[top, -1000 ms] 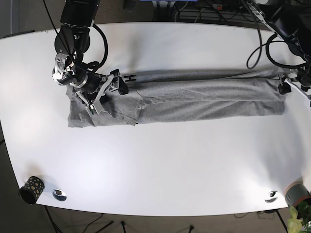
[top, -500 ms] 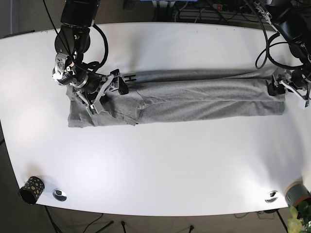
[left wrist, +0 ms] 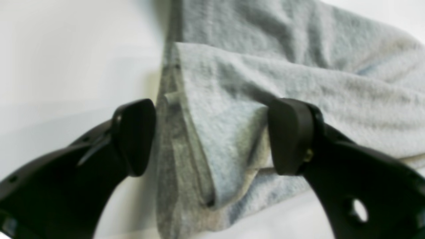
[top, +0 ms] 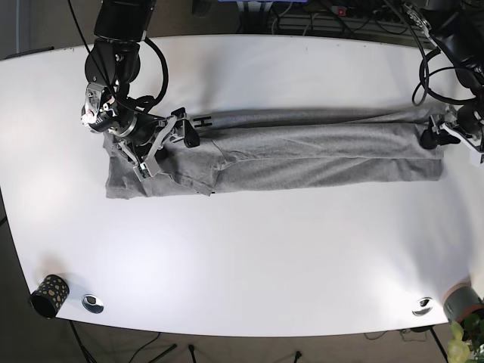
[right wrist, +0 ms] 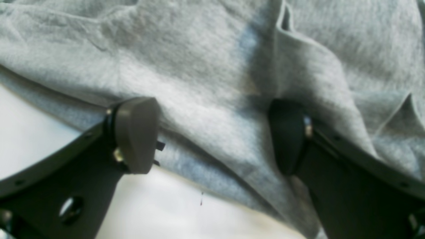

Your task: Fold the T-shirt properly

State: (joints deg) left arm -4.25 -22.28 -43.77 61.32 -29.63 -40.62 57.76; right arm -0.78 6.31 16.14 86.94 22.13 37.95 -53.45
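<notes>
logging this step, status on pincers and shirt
Left pincer open, straddling shirt hem. Right pincer open over cloth. Shirt folded long on table.

Grey T-shirt point(top: 302, 151), white table point(top: 249, 249), black fingers point(left wrist: 132, 136).

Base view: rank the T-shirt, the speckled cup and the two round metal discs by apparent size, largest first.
1. T-shirt
2. Speckled cup
3. The metal discs, left and right: they look about alike, so unranked.

A white table point(top: 249, 257) carries the folded grey T-shirt point(top: 302, 151), stretched lengthwise. A dark speckled cup point(top: 49, 294) stands at its near corner.
</notes>
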